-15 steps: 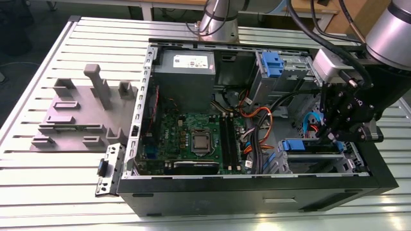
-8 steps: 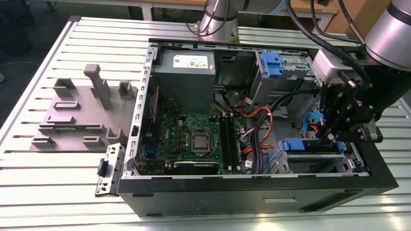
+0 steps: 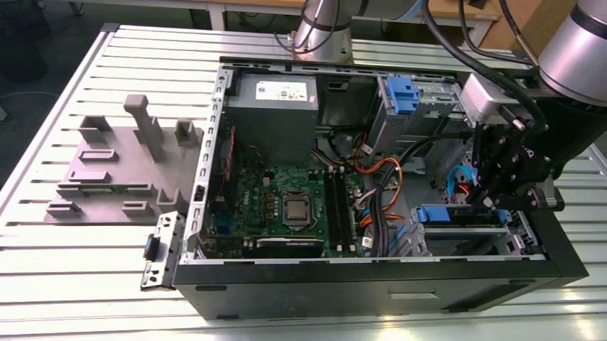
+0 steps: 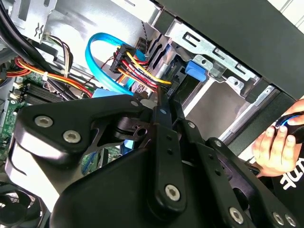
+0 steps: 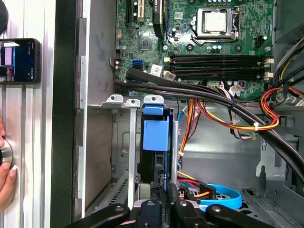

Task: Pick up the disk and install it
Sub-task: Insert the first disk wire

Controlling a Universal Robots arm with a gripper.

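The disk (image 3: 446, 214) stands on edge in the silver drive cage (image 3: 517, 238) at the front corner of the open computer case, on the exterior view's right. In the first wrist view its blue rail frame (image 5: 156, 135) fills one cage slot and its dark body runs back toward my fingers. My black gripper (image 3: 491, 204) hangs straight over the cage. Its fingers (image 5: 173, 192) stand close together at the disk's near end, and nothing thick shows between them. In the second wrist view the gripper (image 4: 164, 100) points down into the cage past the cable plugs.
Orange, red and black cables (image 5: 228, 118) and a blue flat cable (image 5: 223, 194) crowd beside the cage. The motherboard (image 3: 284, 202) and grey power-supply box (image 3: 275, 96) fill the case. A person's hand (image 4: 273, 147) is near the case wall. Grey fixture blocks (image 3: 124, 163) stand on the slatted table.
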